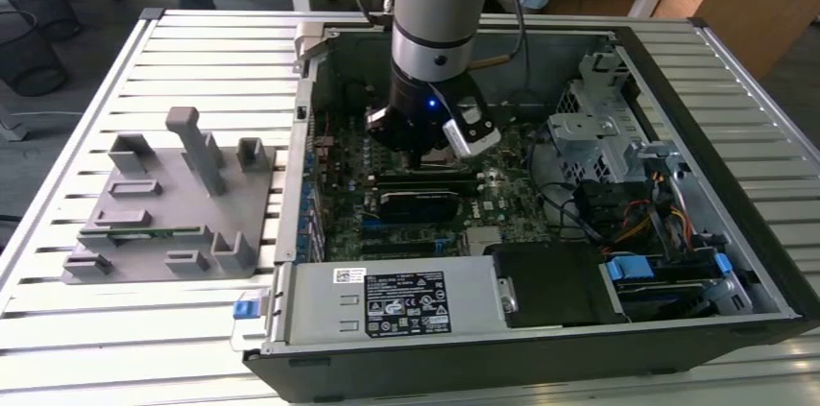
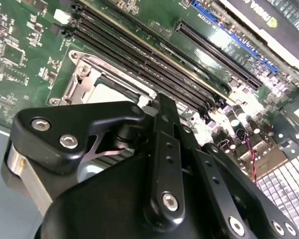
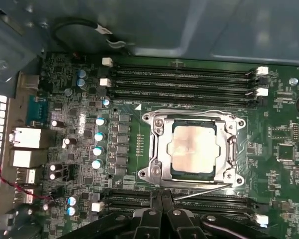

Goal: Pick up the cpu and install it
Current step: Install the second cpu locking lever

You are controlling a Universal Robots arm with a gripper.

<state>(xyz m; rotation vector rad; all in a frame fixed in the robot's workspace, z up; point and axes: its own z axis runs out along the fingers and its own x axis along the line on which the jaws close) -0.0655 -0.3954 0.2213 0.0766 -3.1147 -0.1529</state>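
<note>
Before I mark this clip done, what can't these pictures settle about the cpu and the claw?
- Whether the cpu is locked down: the first wrist view shows it inside the metal socket frame, but the latch state is unclear.
- The cpu in the second wrist view: mostly hidden behind the claw's black linkage.
- The socket in the exterior view: blocked by the arm.
- The claw's tips: cut off or hidden.

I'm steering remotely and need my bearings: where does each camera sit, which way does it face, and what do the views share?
Exterior view: off the arm, above the open computer case, looking down; the arm and gripper hang over the motherboard.
First wrist view: on the arm, facing straight down at the cpu seated in its socket frame; gripper links show at one edge.
Second wrist view: on the arm, looking obliquely past the gripper body at the memory slots.
Both wrist views share socket and memory slots.
</note>
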